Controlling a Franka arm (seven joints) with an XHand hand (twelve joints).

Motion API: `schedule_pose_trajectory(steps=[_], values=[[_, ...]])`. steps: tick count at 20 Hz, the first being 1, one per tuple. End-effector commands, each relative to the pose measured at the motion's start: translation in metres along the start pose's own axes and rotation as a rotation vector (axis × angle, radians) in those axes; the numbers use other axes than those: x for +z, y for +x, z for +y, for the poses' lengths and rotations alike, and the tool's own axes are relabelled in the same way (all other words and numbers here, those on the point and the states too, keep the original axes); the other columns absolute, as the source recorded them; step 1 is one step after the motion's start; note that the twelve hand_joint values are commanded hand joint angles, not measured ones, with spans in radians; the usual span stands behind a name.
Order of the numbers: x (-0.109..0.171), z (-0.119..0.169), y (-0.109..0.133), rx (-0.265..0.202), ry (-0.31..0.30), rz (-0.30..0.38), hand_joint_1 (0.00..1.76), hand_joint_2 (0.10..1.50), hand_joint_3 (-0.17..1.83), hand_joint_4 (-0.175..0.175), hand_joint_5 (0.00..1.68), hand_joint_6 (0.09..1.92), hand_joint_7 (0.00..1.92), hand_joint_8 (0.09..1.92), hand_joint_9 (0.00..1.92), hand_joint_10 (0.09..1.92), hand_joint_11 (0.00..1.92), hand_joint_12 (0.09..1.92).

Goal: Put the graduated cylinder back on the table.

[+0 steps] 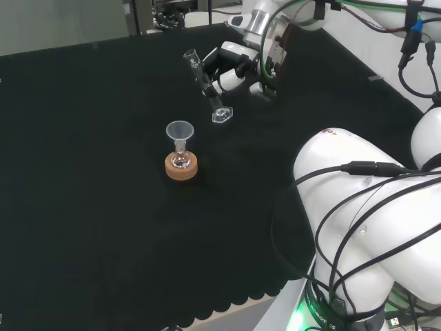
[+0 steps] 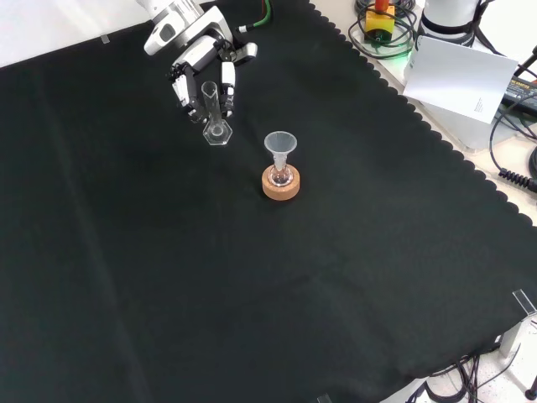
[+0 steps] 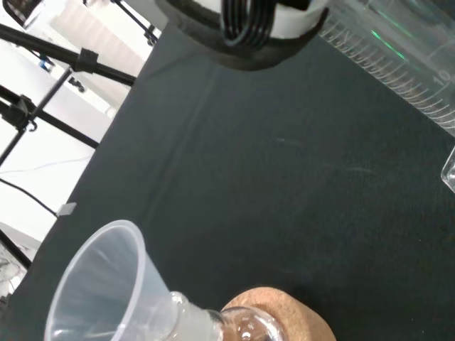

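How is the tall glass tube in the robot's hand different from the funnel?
The graduated cylinder is narrow and straight-sided; the funnel flares wide at its top. The cylinder is gripped by the hand and leans in the head view; the funnel stands upright in a small flask on a cork ring. Both are clear.

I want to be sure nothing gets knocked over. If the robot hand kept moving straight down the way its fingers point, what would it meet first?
Probably the black cloth. The robot hand holds the graduated cylinder, whose base seems at or just above the cloth. The funnel on its cork stand stands off to the side, apparently clear.
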State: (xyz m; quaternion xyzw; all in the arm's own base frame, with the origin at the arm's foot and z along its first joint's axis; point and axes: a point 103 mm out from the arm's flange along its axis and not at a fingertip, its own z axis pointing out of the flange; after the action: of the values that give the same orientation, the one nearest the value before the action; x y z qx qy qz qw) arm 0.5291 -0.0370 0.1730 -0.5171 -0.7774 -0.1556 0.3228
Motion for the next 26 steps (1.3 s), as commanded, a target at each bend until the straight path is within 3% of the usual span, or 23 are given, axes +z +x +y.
schedule_pose_trajectory(steps=[1, 6, 13, 26], values=[[0.018, 0.002, -0.011, -0.029, -0.063, 0.061, 1.3, 1.01, 0.0, -0.175, 1.21, 0.62, 1.26, 0.58, 1.62, 0.09, 1.31, 0.66], [0.031, 0.002, -0.014, -0.056, -0.135, 0.085, 1.3, 1.01, 0.0, -0.175, 1.2, 0.62, 1.26, 0.58, 1.61, 0.09, 1.31, 0.66], [0.043, 0.01, -0.023, -0.051, -0.122, 0.108, 1.3, 1.01, 0.0, -0.175, 1.2, 0.63, 1.26, 0.59, 1.61, 0.09, 1.3, 0.66], [0.049, 0.014, -0.039, -0.037, -0.151, 0.127, 1.3, 1.01, 0.0, -0.175, 1.2, 0.63, 1.25, 0.59, 1.6, 0.09, 1.3, 0.67]])
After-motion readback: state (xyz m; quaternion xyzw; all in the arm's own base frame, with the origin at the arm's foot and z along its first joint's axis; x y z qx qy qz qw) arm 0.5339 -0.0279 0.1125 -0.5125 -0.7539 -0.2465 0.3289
